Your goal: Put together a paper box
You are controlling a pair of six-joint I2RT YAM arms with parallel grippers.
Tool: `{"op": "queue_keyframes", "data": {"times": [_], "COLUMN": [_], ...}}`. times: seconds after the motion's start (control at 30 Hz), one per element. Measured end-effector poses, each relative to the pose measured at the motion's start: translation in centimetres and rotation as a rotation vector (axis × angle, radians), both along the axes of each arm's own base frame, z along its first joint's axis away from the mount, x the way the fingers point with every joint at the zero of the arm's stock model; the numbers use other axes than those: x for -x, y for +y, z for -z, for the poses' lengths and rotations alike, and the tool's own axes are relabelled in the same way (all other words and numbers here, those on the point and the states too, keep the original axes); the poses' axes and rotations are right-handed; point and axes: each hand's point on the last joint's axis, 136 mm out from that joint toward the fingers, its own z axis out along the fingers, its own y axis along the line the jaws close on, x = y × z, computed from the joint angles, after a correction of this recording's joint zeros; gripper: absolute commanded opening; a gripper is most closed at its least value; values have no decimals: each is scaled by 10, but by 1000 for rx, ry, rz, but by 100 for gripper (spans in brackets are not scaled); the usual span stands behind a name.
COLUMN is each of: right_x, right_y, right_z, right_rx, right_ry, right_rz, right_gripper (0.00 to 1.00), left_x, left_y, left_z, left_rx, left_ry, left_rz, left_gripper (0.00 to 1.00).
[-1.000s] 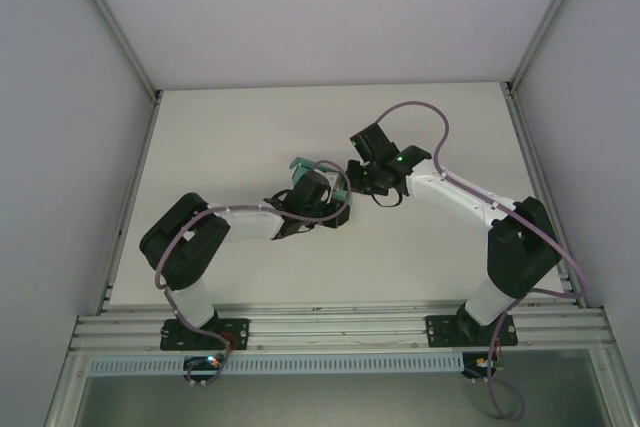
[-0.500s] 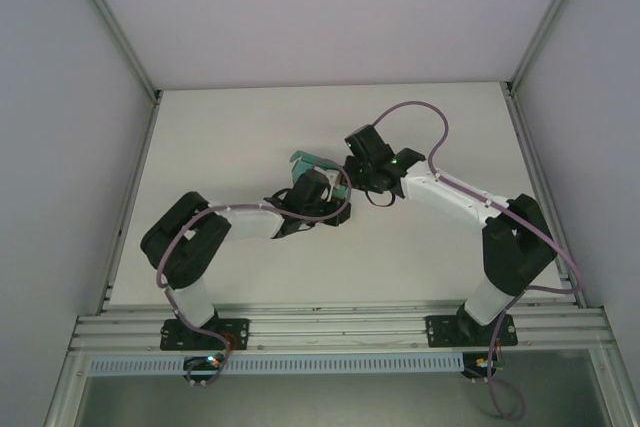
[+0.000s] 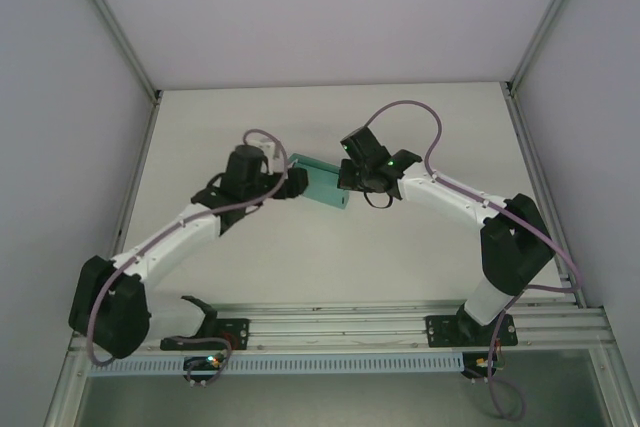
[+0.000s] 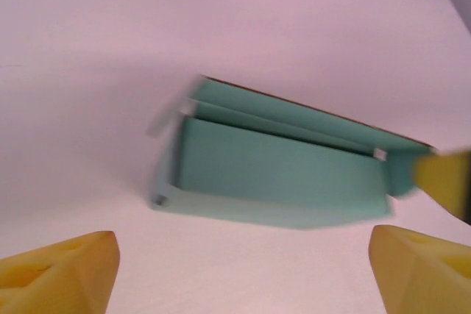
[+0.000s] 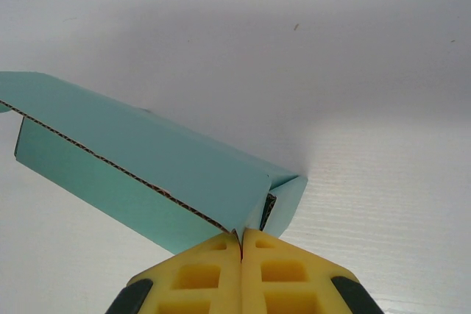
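From above: left gripper (image 3: pixel 287 183) swung off the paper box (image 3: pixel 322 185) to just beside its left end. Box held up off the table (image 3: pixel 430 127), right gripper (image 3: pixel 347 185) at its other end. Likely one fold done and a fresh grasp due.

Through the left wrist: fingers (image 4: pixel 62 270) spread wide, clear of the box (image 4: pixel 272 174).

Through the right wrist: fingers (image 5: pixel 199 277) pressed together, pinching card at the box (image 5: pixel 140 167) corner.

No print or labels readable.

The paper box (image 3: pixel 322 184) is teal-green card, partly folded into a shallow oblong with one long flap raised, held in the air over the middle of the desk (image 3: pixel 400 247).
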Motion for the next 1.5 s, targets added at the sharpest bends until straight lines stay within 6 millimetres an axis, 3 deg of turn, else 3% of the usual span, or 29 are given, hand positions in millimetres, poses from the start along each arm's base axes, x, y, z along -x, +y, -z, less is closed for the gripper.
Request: {"op": "queue_keyframes", "data": {"times": [0.17, 0.33, 0.57, 0.83, 0.97, 1.3, 1.5], "right_x": [0, -1, -4, -4, -5, -9, -9], "right_y": [0, 1, 3, 3, 2, -7, -9], "right_z": [0, 0, -1, -2, -2, -2, -2], "right_rx": [12, 21, 30, 40, 43, 29, 10], "right_ry": [-6, -11, -13, 0, 12, 42, 58], "right_rz": [-19, -33, -46, -46, -38, -7, -9], "right_gripper": [0, 0, 0, 0, 0, 0, 0], "left_x": [-31, -43, -49, -54, -55, -33, -29], "left_y": [14, 10, -20, -29, -29, -33, -33], "left_z": [35, 56, 45, 53, 55, 54, 55], "left_rx": [73, 162, 245, 249, 213, 71, 49], "left_ry": [106, 161, 127, 111, 76, 31, 23], "left_rz": [49, 117, 245, 255, 223, 137, 120], "left_gripper": [89, 81, 66, 41, 40, 37, 37]}}
